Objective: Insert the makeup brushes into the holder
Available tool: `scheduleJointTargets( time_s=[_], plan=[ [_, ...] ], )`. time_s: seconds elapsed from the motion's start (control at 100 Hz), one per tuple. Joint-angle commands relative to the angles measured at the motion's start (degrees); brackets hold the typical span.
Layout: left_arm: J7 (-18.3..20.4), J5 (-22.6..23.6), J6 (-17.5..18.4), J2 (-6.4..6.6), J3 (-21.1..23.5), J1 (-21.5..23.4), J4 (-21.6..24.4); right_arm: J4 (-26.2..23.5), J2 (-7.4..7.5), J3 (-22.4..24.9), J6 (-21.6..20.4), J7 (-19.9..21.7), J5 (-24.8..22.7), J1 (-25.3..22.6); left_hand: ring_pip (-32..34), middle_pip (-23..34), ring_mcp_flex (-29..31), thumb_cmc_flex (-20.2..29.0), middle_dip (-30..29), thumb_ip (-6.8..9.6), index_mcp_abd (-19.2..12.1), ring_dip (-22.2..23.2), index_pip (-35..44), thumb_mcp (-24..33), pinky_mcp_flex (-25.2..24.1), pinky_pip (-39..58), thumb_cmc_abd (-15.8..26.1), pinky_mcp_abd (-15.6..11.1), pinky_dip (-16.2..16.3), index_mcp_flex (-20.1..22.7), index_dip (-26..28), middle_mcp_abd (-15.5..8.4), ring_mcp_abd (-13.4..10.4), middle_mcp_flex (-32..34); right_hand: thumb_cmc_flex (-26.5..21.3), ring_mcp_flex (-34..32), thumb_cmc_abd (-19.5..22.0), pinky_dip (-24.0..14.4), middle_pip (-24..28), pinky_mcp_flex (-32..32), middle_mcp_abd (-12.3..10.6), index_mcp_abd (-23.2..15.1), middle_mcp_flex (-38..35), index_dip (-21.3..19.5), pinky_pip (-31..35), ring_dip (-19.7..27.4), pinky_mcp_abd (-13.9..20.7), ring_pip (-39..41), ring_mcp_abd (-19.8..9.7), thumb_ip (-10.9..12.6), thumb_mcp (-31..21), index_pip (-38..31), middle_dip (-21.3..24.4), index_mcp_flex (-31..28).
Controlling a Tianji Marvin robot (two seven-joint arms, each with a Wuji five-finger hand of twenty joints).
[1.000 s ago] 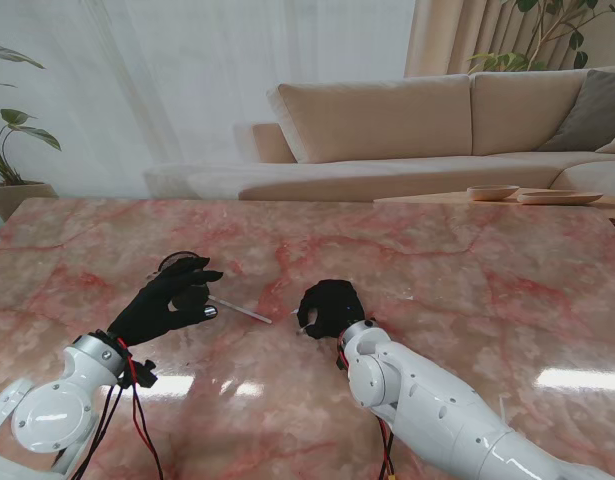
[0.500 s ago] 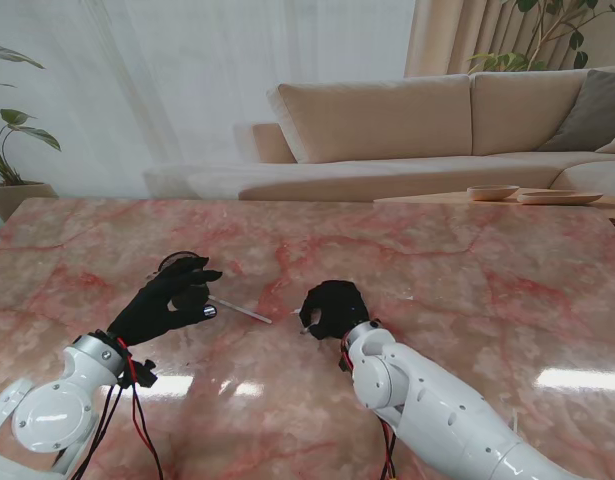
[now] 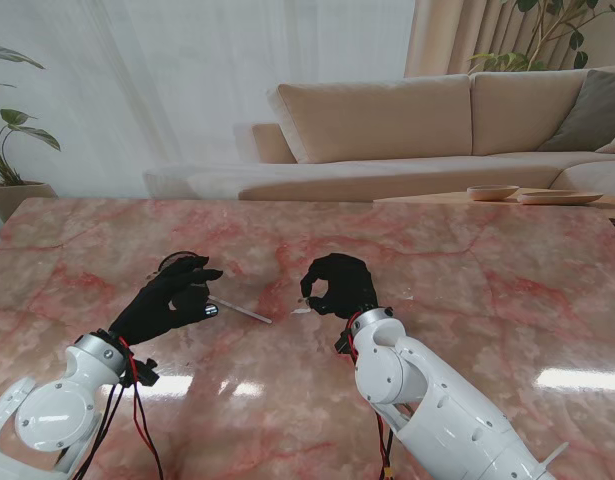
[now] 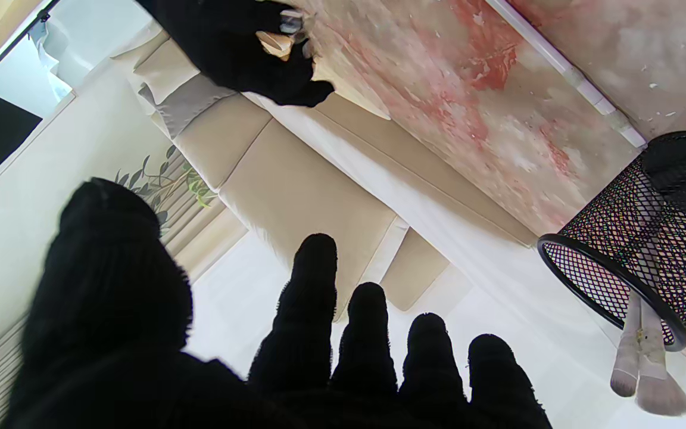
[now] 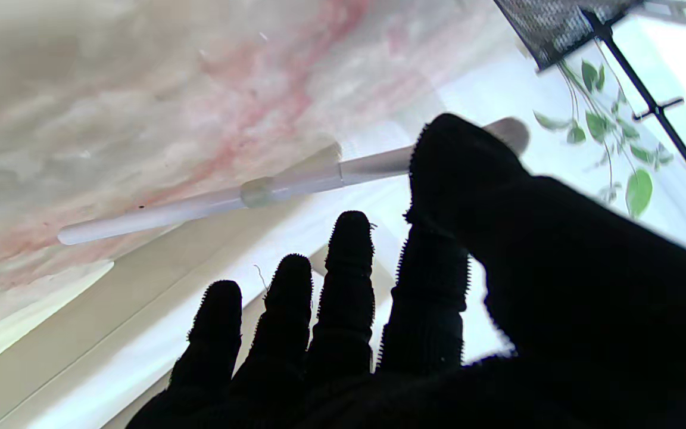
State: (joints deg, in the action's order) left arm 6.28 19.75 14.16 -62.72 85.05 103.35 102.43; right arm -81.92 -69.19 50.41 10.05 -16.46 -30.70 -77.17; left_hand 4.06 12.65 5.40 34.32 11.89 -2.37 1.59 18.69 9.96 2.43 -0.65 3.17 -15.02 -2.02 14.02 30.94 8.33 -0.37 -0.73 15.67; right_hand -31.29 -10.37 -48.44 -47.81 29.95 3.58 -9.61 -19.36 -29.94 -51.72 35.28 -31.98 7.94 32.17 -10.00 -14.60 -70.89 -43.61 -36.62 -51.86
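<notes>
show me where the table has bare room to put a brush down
Bare marble table runs wide to the right of the right hand, and along the far edge by the sofa. It is crowded between the hands: the left hand is at the holder, with a brush lying beside it.

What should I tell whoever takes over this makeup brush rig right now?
Left hand: open, holding nothing, fingers beside the mesh holder.
Right hand: part open, with a white brush pinched under the thumb above the table, to the right of the holder.
Done: two brushes sit in the holder, bristles sticking out past the rim.
Left: put the held brush in the holder, then pick up the loose brush lying on the table between the hands and put it in too.
</notes>
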Motion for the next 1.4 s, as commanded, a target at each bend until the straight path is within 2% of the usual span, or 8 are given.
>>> scheduleJointTargets(
  time_s=[0.0,0.04,0.06,0.12,0.25,0.61,0.95,1.39],
  plan=[
    [-0.3,0.2,-0.4,-0.26,-0.5,-0.1,-0.5,-2.6,-0.27,1.1,0.7,0.4,1.5,-1.0,-0.9,-0.6,-2.5,2.7,0.9,0.99,-1.3,1.2,0.8,1.5,-1.2,0.6,-0.8,0.0,2.0,-0.5,0.9,0.2,-0.7,-1.9,-2.3,1.9,3.8,-1.5,0.6,0.8,-0.1,-2.0,0.5,-4.7,-0.7,-0.6,1.7,0.4,-1.4,2.9,-4.8,-5.5,-1.1,-5.2],
    [-0.4,0.4,-0.5,-0.26,-0.8,-0.3,-0.7,-4.3,-0.43,2.1,1.1,0.7,3.5,-1.8,-0.8,-0.4,-2.5,3.1,1.1,0.96,-1.4,1.4,0.9,1.8,-1.3,0.8,-1.7,0.6,2.4,-0.4,0.9,0.3,-0.1,-1.8,-2.4,1.9,3.8,-1.6,0.4,0.8,0.0,-1.8,0.6,-4.6,-0.7,-0.6,1.6,0.4,-1.3,2.9,-4.8,-5.4,-1.1,-5.2],
    [-0.4,0.5,-0.6,-0.25,-1.0,-0.3,-0.7,-5.2,-0.54,2.6,1.2,0.8,4.6,-2.3,-1.0,-0.4,-2.6,0.2,1.9,0.01,-1.4,2.2,1.0,8.8,-1.3,0.0,-3.8,1.1,5.1,-0.4,1.0,0.3,0.2,-1.9,-2.5,2.0,3.7,-1.6,0.4,0.9,0.1,-1.8,0.7,-4.6,-0.7,-0.6,1.6,0.4,-1.2,2.9,-4.8,-5.4,-1.0,-5.2],
    [-0.4,1.0,-0.9,-0.21,-1.5,-0.6,-1.0,-8.0,-0.76,4.2,1.8,1.4,8.0,-3.6,-1.0,-0.3,-2.8,-2.3,2.7,-1.12,-1.6,2.9,1.2,16.0,-1.7,1.0,-6.6,2.1,7.3,-0.4,1.1,0.5,0.9,-2.0,-2.6,2.0,3.7,-1.6,0.2,0.9,0.2,-1.6,0.8,-4.6,-0.7,-0.6,1.6,0.3,-1.1,2.9,-4.7,-5.4,-1.0,-5.3],
    [-0.5,1.8,-1.3,-0.15,-3.5,-1.5,-1.7,-13.9,-1.3,7.2,3.4,2.8,16.9,-6.4,-0.5,0.3,-2.9,-3.7,4.6,-3.15,-2.4,4.5,1.9,24.3,-2.2,2.2,-11.2,2.7,9.3,-0.2,1.5,1.3,1.8,-2.2,-3.0,2.4,3.4,-1.6,-0.9,1.1,0.6,-1.1,1.5,-4.2,-1.0,-0.4,1.7,-0.2,-1.0,3.0,-4.6,-5.4,-0.5,-5.5],
    [-5.6,1.4,-0.1,-1.25,-13.7,-7.5,-7.5,-23.0,-1.38,10.5,3.5,5.7,30.4,-11.4,0.7,2.2,-3.4,-10.3,9.7,-7.92,-14.8,9.8,4.5,49.8,-2.1,2.0,-26.7,2.4,10.5,-1.2,2.9,-2.0,2.3,-4.4,-3.7,2.4,3.3,-1.7,-2.0,1.4,1.3,-0.2,2.8,-3.2,-2.2,0.3,1.6,-2.1,-0.6,3.1,-4.3,-6.1,0.6,-5.4],
    [-14.8,-3.2,4.6,-4.15,-21.0,-12.4,-12.5,-25.4,-1.15,11.2,1.2,8.1,39.0,-13.6,10.3,11.3,-1.5,-12.1,19.9,-9.15,-16.7,23.7,8.2,57.2,-2.6,4.2,-30.6,2.7,14.3,1.9,4.7,-3.5,3.4,-2.2,-4.1,2.4,3.3,-1.8,-2.3,1.5,1.8,0.2,3.8,-2.7,-3.0,0.7,1.4,-3.2,-0.3,3.1,-4.0,-6.6,1.2,-5.3],
    [-18.3,-4.1,6.0,-5.34,-23.2,-14.1,-13.8,-24.9,-1.14,10.6,0.5,9.2,41.6,-13.6,16.5,14.2,0.0,-10.6,23.4,-8.94,-17.7,27.0,14.6,58.8,-2.8,4.8,-30.4,2.8,16.1,11.3,7.5,-4.5,3.6,2.9,-4.7,2.3,3.6,-2.2,-2.2,1.3,2.1,0.5,3.8,-2.2,-3.3,0.5,1.2,-3.3,0.0,3.0,-3.6,-7.1,1.4,-5.1]
  ],
)
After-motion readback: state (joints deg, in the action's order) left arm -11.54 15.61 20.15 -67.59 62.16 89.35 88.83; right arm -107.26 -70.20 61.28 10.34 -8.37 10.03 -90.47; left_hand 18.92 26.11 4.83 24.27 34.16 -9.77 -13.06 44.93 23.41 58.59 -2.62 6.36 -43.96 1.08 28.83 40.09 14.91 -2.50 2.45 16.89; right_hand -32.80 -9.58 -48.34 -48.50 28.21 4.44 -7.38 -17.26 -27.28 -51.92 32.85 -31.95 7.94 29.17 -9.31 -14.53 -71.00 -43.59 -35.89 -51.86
